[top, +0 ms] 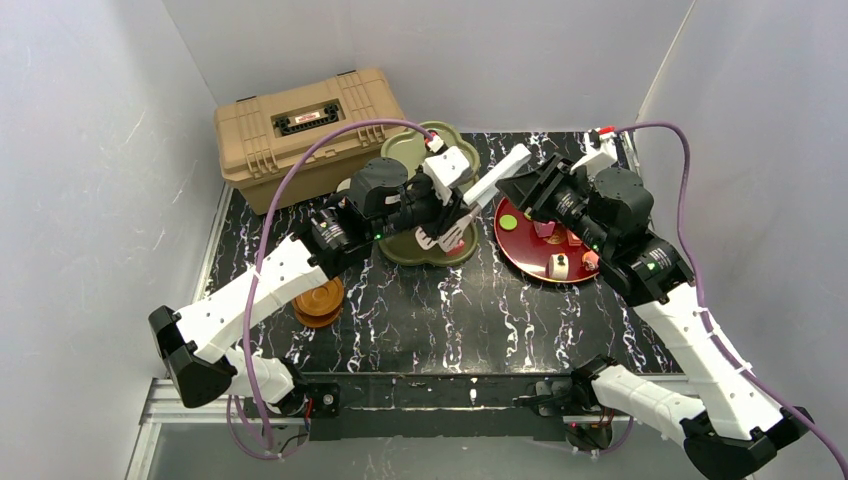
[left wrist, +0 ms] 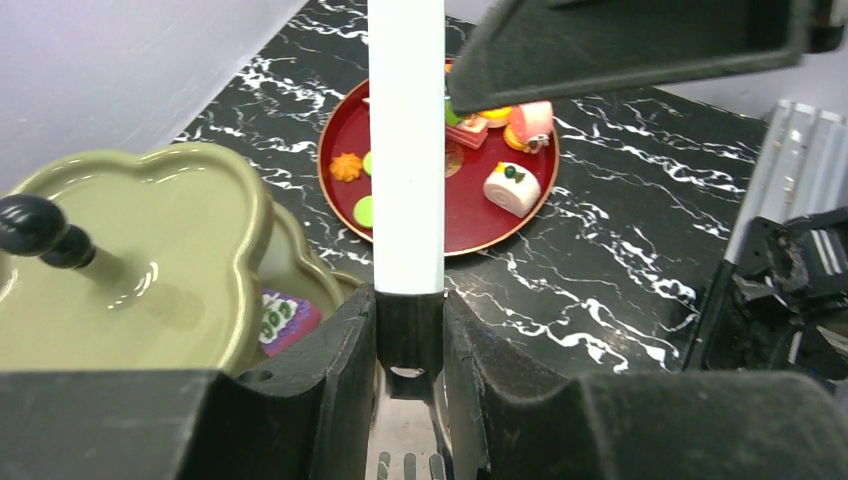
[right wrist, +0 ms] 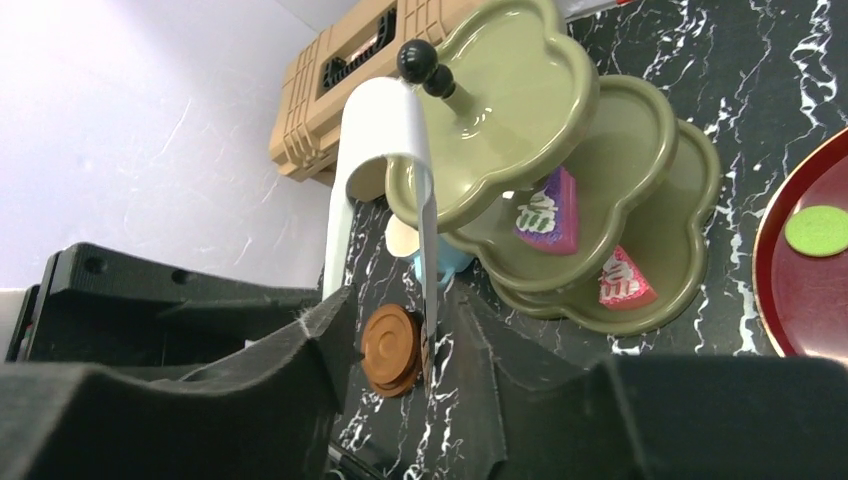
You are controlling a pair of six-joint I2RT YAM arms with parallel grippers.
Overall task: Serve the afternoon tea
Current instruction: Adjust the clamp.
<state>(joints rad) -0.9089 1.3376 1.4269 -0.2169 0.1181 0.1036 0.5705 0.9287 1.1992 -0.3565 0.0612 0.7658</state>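
Observation:
White tongs (top: 497, 178) span the gap between my two grippers, above the olive-green three-tier stand (top: 428, 253). My left gripper (top: 452, 222) (left wrist: 410, 300) is shut on the tongs (left wrist: 406, 150) near their slotted tips. The right gripper (top: 512, 185) (right wrist: 395, 300) stands open just short of the bend end of the tongs (right wrist: 382, 130), whose arms lie beyond its fingers. On the stand (right wrist: 520, 110) a purple cake (right wrist: 548, 215) sits on the middle tier and a pink one (right wrist: 625, 280) on the bottom tier. A red tray (left wrist: 480, 225) holds several toy cakes.
A tan toolbox (top: 305, 130) stands at the back left. Stacked brown saucers (top: 318, 300) lie left of the stand, under the left arm. A light-blue mug (right wrist: 445, 262) peeks out behind the stand. White walls close in on three sides.

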